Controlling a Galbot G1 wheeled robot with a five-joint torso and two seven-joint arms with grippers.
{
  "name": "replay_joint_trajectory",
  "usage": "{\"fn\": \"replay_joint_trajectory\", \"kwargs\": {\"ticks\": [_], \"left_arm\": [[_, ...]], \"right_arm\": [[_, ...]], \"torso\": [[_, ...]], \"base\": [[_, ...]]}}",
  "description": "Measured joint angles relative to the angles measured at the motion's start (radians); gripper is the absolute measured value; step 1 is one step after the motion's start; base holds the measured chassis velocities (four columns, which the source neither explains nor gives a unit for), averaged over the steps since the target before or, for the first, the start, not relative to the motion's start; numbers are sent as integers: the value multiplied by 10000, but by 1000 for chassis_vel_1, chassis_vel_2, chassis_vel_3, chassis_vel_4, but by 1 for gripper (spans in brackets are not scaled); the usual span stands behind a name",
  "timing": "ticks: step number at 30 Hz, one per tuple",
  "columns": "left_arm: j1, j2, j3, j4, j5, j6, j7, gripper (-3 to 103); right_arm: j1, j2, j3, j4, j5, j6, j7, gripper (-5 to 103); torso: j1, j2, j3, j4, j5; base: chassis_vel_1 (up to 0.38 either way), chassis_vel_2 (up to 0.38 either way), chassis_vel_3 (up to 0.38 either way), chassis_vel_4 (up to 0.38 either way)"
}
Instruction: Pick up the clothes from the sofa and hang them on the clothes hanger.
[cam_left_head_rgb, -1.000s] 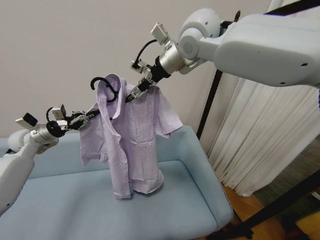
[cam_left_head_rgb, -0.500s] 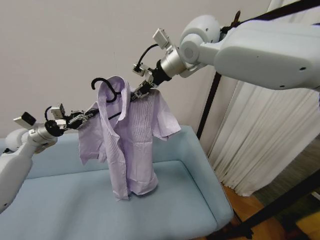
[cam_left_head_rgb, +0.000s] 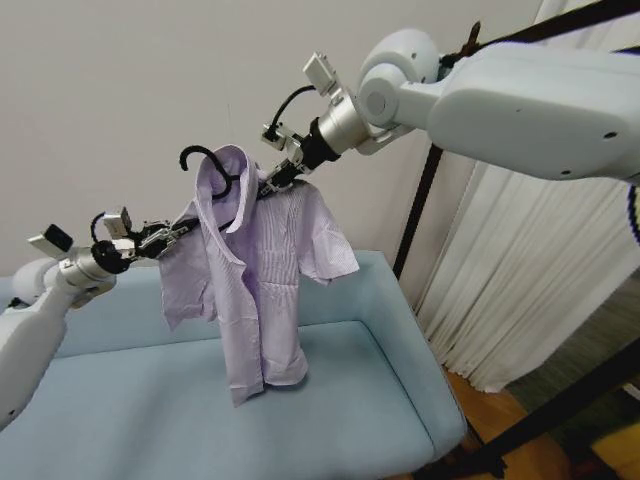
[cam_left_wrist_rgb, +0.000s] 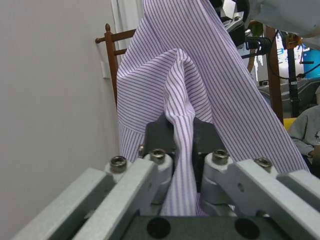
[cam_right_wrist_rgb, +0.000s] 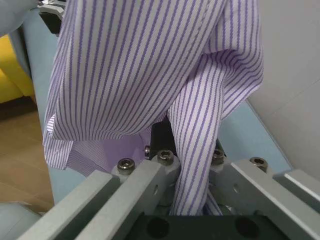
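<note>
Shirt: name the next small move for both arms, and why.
Probably open the left gripper to let go of its shoulder while the right keeps holding the shirt up. The left gripper and right gripper are each shut on one shoulder, the black hanger hook is free, and the hem hangs low over the sofa.

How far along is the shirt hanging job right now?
Done: the striped shirt is lifted from the sofa, already on a black hanger. In hand: left gripper and right gripper each pinch its fabric. Left: hooking the hanger on the dark stand.
</note>
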Motion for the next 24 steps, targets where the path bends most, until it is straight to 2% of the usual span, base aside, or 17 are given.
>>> {"fn": "replay_joint_trajectory", "kwargs": {"ticks": [1,4,6,7,8,10,11,14,17,20,22,24], "left_arm": [[0,0,0,0,0,0,0,10],[162,-2,-99,-122,-56,12,-243,26],[172,0,-106,-128,-58,11,-254,26],[203,21,-131,-150,-66,7,-299,36],[204,44,-141,-153,-71,5,-324,36],[182,80,-144,-153,-85,3,-352,47],[182,80,-144,-153,-85,3,-352,47],[118,184,-140,-181,-179,1,-478,64],[105,235,-139,-202,-230,1,-564,69],[106,350,-148,-226,-314,-11,-738,85],[107,371,-159,-226,-333,-17,-766,85],[104,476,-279,-181,-388,-28,-849,95]], "right_arm": [[0,0,0,0,0,0,0,2],[-130,-14,147,23,0,4,4,2],[-142,-17,164,23,0,5,4,2],[-213,-50,254,41,0,15,9,2],[-270,-77,304,71,2,18,27,2],[-366,-135,403,146,23,21,83,2],[-366,-135,403,146,23,21,83,2],[-533,-282,534,259,42,58,161,2],[-605,-340,590,261,42,76,192,2],[-783,-497,730,270,43,136,220,2],[-816,-524,752,279,43,150,221,2],[-929,-639,807,356,44,212,223,2]], "torso": [[0,0,0,0,0],[0,0,0,1,-1],[0,0,0,1,-1],[0,0,0,0,-1],[0,0,0,0,0],[0,0,0,1,0],[0,0,0,1,0],[0,0,0,0,-1],[0,0,0,0,0],[0,0,0,0,0],[0,0,0,-1,0],[0,0,0,0,0]], "base": [[0,0,0,0],[0,0,0,0],[0,0,0,0],[0,0,0,0],[0,0,0,0],[0,0,0,0],[0,0,0,0],[0,0,0,0],[0,0,0,0],[0,0,0,0],[0,0,0,0],[0,0,0,0]]}}
